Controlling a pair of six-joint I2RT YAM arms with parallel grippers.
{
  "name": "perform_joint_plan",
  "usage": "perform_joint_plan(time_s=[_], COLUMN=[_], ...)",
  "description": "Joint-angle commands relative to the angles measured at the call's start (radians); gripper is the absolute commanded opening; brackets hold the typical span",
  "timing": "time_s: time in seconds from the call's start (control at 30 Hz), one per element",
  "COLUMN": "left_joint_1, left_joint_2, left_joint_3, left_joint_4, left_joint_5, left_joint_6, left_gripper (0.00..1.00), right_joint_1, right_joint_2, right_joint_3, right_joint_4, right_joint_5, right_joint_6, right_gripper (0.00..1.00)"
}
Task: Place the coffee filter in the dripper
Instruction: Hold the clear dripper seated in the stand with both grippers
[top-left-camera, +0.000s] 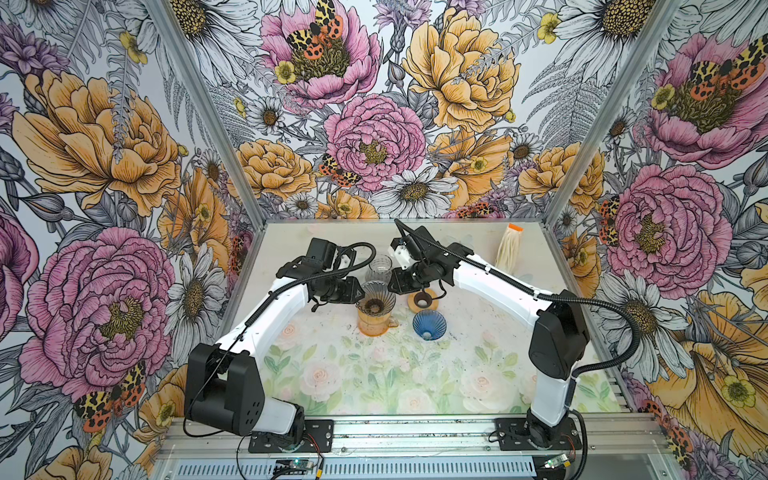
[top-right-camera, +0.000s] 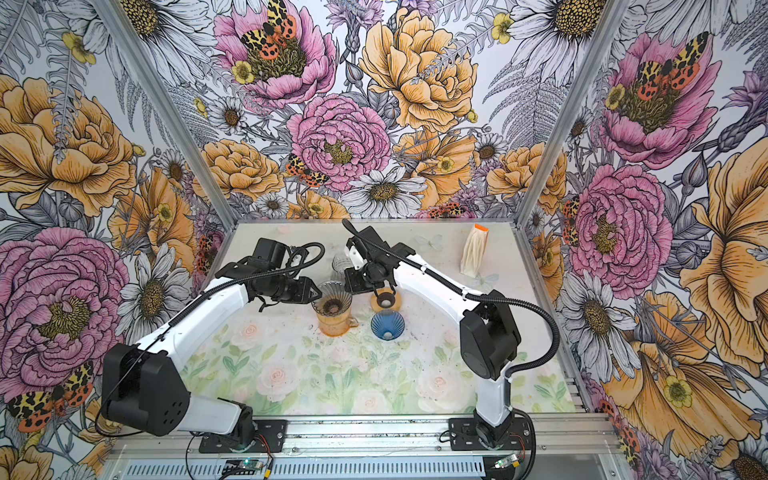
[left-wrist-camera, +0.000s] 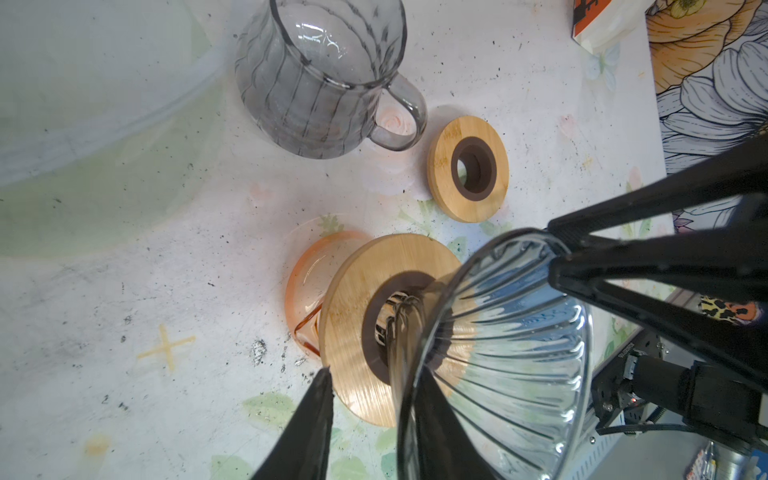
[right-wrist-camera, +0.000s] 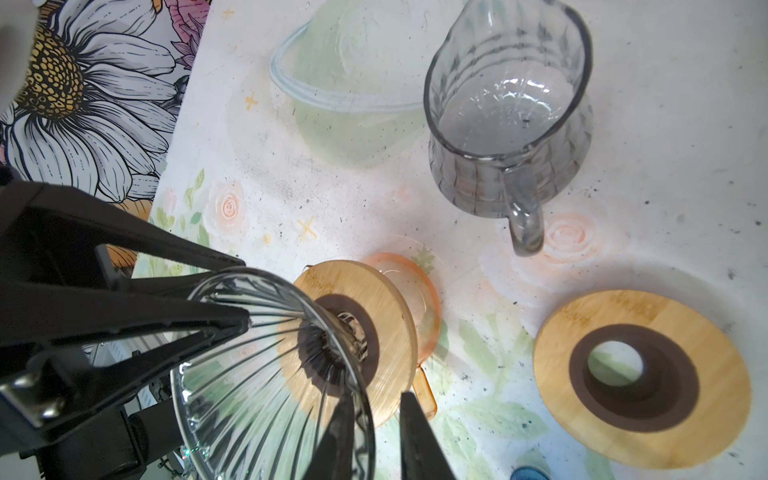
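Glass dripper (top-left-camera: 373, 297) seated on carafe (top-left-camera: 374, 326). Astride its rim: left gripper (left-wrist-camera: 374, 382), part-open; right gripper (right-wrist-camera: 374, 397), not yet clamped.

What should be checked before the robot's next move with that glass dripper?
1. Clear dripper seated on its wooden ring over the orange mug: ok.
2. Dripper free of any filter: ok.
3. Filter held: not ok; the filter pack stands at the back.
4. Left gripper and right gripper free: not ok; both straddle the rim.
5. Left pinch on rim: not ok, a gap shows.
6. Right pinch: not ok, still open.
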Motion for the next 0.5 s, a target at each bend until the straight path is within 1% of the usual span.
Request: perform_joint_plan(time_s=[0.0,0.47], left_joint_1=[0.010,0.004], left_joint_2=[-0.026,-0.004], left_joint_3=[0.031,0.031], left_joint_4=[0.000,0.000], left_joint_5=[-0.035,-0.044], left_joint_6=[0.007,0.008], left_gripper=[0.33,0.30], right_joint_1=[0.007,0.012], right_joint_2=[0.010,0.018], right_joint_3=[-0.004,-0.001], right_joint_4=[0.001,0.001], right_joint_5=[-0.009,-0.007], right_joint_6=[0.005,-0.004], right_gripper=[0.22,0.17])
